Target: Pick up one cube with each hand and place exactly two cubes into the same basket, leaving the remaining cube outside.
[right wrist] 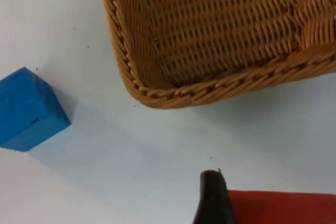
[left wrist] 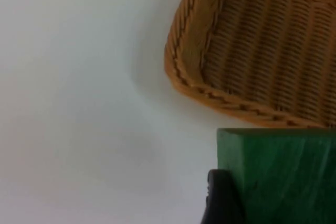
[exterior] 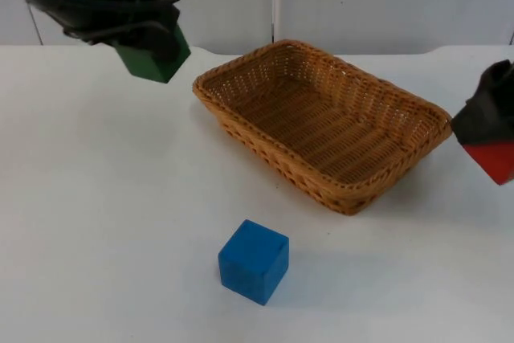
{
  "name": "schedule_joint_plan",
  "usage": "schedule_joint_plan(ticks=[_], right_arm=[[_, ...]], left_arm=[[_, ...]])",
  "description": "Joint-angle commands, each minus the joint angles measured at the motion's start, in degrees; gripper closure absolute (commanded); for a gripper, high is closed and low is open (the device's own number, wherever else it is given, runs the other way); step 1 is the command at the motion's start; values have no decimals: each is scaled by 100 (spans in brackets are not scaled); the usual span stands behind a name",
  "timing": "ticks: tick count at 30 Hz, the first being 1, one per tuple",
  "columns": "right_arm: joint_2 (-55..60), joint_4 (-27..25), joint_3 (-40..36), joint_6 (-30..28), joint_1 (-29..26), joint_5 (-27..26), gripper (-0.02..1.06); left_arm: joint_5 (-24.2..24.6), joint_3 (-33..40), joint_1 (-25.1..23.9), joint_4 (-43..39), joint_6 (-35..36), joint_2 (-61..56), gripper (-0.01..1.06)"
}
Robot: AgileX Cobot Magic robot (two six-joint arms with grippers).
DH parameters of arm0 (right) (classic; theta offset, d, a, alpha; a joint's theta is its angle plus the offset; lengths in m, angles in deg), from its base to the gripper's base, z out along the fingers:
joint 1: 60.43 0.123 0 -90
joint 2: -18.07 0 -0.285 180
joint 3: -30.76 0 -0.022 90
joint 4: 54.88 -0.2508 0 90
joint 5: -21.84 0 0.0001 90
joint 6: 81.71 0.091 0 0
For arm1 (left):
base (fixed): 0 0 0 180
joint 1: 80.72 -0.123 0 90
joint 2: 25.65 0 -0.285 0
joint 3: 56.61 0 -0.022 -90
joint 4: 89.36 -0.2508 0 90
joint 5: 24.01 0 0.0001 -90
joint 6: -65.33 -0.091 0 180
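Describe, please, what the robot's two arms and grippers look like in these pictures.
Both arms are black. The left gripper is a bulky black housing with dark cables looping above it. The right gripper is a black block too. In each wrist view a rounded black fingertip shows.

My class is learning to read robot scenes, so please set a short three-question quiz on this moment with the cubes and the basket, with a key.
1. True or false: the wicker basket already holds a cube.
2. Multiple choice: which cube lies on the table, held by no gripper? A) green cube B) blue cube C) red cube
3. Fill in: the left gripper holds the ____ cube up beside the basket, and the right gripper holds the ____ cube at the basket's other side.

Key
1. False: the basket is empty.
2. B
3. green; red
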Motion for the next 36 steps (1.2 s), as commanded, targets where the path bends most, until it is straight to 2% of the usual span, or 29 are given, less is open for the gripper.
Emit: schedule_joint_plan(ticks=[1, 7, 14, 23, 26, 30, 36], right_arm=[[91, -32, 117, -20, -30, -28, 105], [665, -32, 530, -20, -30, -120, 105], [1745, -32, 1636, -20, -30, -108, 105], [2798, -32, 2751, -20, -30, -33, 105], [3033, -32, 2917, -20, -30, -130, 105], [3414, 7, 3164, -20, -30, -602, 105], [3779, 7, 3453, -20, -30, -656, 105]], left_arm=[[-13, -189, 58, 90, -33, 135, 105], [14, -804, 99, 394, -102, 665, 105], [47, -1236, 157, 840, -532, 1143, 105], [-16, -1715, 289, 892, -681, 1606, 105], [-25, -1851, 289, 903, -696, 1742, 105], [22, -2062, 289, 1324, -1009, 2064, 105], [225, -2280, 421, 1719, -1557, 2310, 105]])
